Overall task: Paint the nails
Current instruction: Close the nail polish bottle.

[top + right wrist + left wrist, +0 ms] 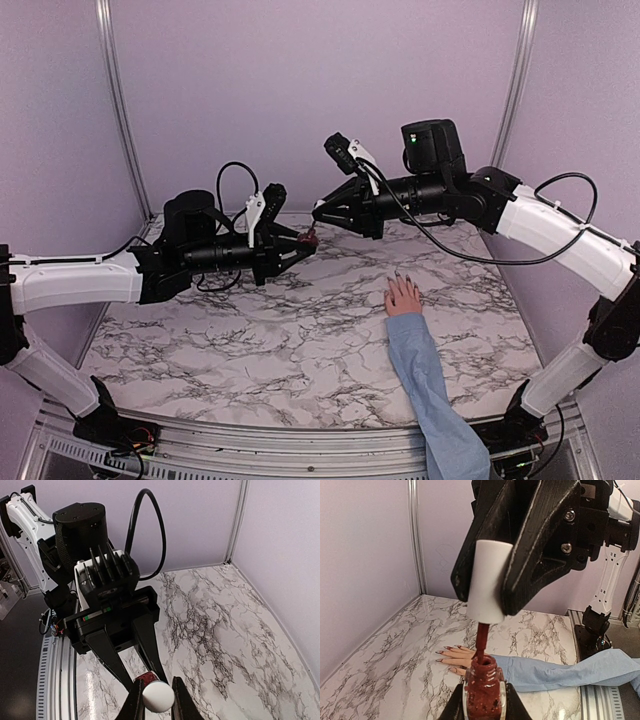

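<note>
Left gripper (303, 241) is reaching in from 9 o'clock in the top view, hanging above the far half of the table (230, 340). Its jaws are pinching tight on a small clear bottle (485, 689) of dark red polish, which is standing upright between them.

Right gripper (320, 212) is coming in from 3 o'clock and meeting the left one nose to nose, just above it. Its jaws are clamping a white cap (487, 580), one finger on each side, the cap tilting slightly. A dark red brush stem (481, 640) is hanging from the cap and dipping into the bottle's open neck. The bristles are sitting inside the polish, so I cannot tell their state. In the right wrist view the round top of the cap is showing between that gripper's own fingers, with the red bottle just behind it.

A small pinkish hand (403, 297) is lying flat on the table at about 3 o'clock from the table's middle, fingers pointing to 12 o'clock. A light-blue sleeve (425, 380) is running back from it toward 5 o'clock and the near edge. The nails (439, 652) are showing dark at the fingertips, long and pointed in the left wrist view. They are lying below and well apart from both grippers, with nothing touching them.
</note>
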Controlling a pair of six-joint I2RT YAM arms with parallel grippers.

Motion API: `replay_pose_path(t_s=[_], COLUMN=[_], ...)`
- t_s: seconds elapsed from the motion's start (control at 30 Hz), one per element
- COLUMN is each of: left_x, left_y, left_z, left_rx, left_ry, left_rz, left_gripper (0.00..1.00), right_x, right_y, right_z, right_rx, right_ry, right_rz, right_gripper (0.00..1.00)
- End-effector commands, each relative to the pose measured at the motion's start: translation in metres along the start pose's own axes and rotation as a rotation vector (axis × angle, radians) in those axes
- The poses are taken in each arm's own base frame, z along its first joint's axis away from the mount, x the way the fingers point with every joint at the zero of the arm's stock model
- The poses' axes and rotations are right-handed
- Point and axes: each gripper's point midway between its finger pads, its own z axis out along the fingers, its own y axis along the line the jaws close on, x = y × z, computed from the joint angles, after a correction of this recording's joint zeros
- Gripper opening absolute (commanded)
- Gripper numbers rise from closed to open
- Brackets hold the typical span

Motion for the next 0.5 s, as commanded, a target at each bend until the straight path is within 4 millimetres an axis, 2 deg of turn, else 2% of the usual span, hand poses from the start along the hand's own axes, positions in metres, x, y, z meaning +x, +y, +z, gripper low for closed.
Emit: replay_pose_path(t_s=[0.0, 0.47], left_x=[-0.0184, -0.0134], left_y=[0.0006, 0.0007], left_z=[0.0007, 0.0025], left_rx=[-0.008, -0.005], left_ry=[-0.049, -0.039], left_rz=[0.035, 0.03], left_gripper=[0.0, 0.0], right_x=[-0.0173, -0.0215], right_y=[0.0053, 0.0021], right_z=[-0.0111, -0.0125], right_rx=[0.012, 0.03], right_ry=[-0.028, -0.033], right_rz=[-0.037, -0.043], right_gripper=[0.0, 0.0])
